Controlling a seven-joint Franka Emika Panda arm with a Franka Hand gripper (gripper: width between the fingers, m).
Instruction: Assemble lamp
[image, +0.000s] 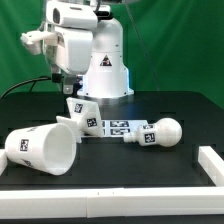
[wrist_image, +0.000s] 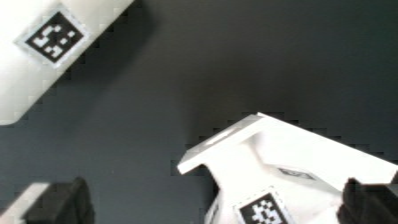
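The gripper (wrist_image: 210, 203) was seen with its jaws wide apart and nothing between them, poised over the small flared base (image: 80, 112). The base lay on the dark worktop (image: 170, 110), just before the robot pedestal (image: 103, 65). It was judged light, stiff, smooth plastic, best taken across its narrower body. The shade (image: 45, 148) lay on its side near by. The bulb (image: 160, 133) lay close by, at the right end of the marker board (image: 115, 127). Open room was seen around the base, and a raised white edge (image: 212, 165) bounded the worktop.
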